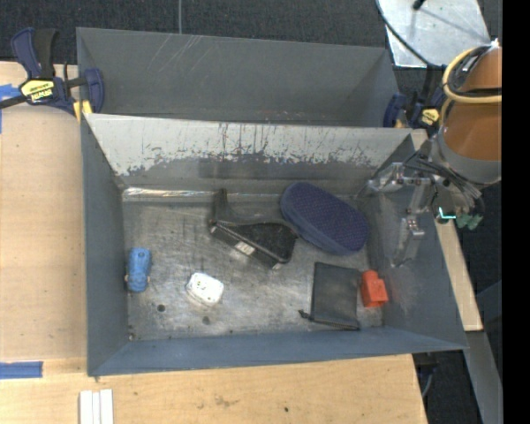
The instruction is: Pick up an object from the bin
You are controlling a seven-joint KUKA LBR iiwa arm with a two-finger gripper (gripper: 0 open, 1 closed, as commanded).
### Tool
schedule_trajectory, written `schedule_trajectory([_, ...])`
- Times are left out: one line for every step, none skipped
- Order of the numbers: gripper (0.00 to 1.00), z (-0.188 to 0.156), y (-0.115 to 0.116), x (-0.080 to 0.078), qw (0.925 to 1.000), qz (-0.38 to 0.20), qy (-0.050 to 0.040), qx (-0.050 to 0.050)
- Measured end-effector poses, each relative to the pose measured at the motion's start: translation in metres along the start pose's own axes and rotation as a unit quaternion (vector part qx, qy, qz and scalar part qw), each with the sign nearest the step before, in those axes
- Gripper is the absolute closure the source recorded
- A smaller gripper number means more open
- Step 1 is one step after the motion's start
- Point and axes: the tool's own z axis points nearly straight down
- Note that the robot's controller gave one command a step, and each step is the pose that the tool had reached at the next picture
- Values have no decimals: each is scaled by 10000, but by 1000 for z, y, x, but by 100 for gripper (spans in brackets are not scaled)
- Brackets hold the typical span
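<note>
Camera view is showing gripper [410, 237] hanging by right wall of bin [247, 352]; open or closed, I cannot tell. Nearby red block [374, 290] is lying front-right, beside black pouch [334, 294]. Risk, I think: scraping wall, or block slipping away w/ off-centre grasp.

This looks like a robotics lab or test cell, not a home or a shop. A robot arm [473, 122] with an orange cover reaches over a grey metal bin [247, 87]. The bin's scuffed, scratched floor holds unrelated odds and ends: a blue case [325, 217], a white plug [205, 289], a red block [374, 289] and a black pouch [335, 294].
</note>
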Motion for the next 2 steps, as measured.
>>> schedule_trajectory([0,117,10,-57,9990,-453,-38,8])
schedule_trajectory([0,117,50,-45,9957,-921,-37,5])
